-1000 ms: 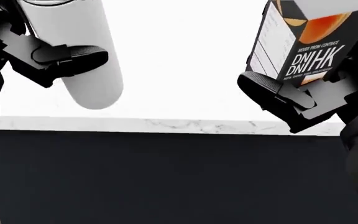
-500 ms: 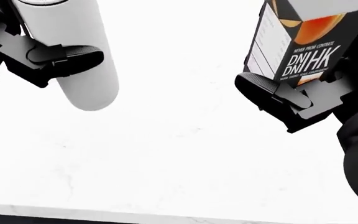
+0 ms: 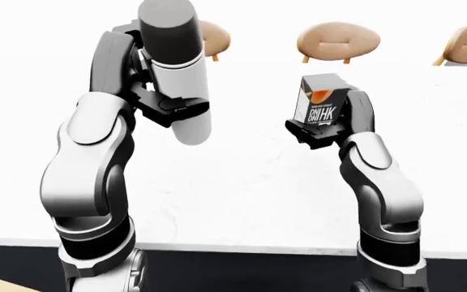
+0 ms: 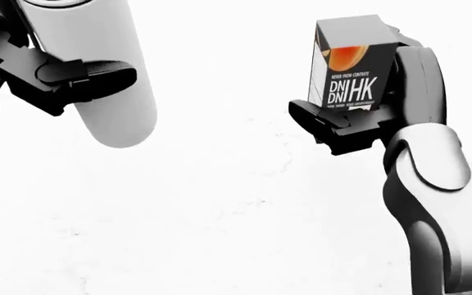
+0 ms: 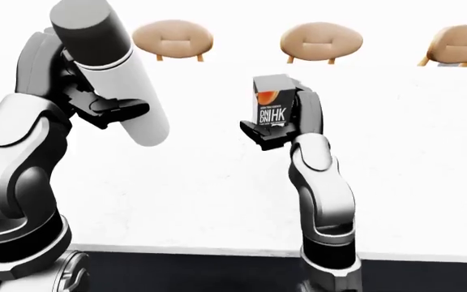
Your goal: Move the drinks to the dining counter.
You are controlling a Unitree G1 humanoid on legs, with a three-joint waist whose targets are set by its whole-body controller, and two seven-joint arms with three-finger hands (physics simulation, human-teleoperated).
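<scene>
My left hand [image 3: 169,104] clamps a white bottle [image 3: 176,73], my right hand [image 4: 347,126] a juice carton [image 4: 349,64], both above the dining counter [image 3: 242,194], not yet set down.

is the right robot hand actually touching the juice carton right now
Touching. In the head view the right robot hand has dark fingers pressed against the base of the juice carton, holding it up above the white counter.
</scene>
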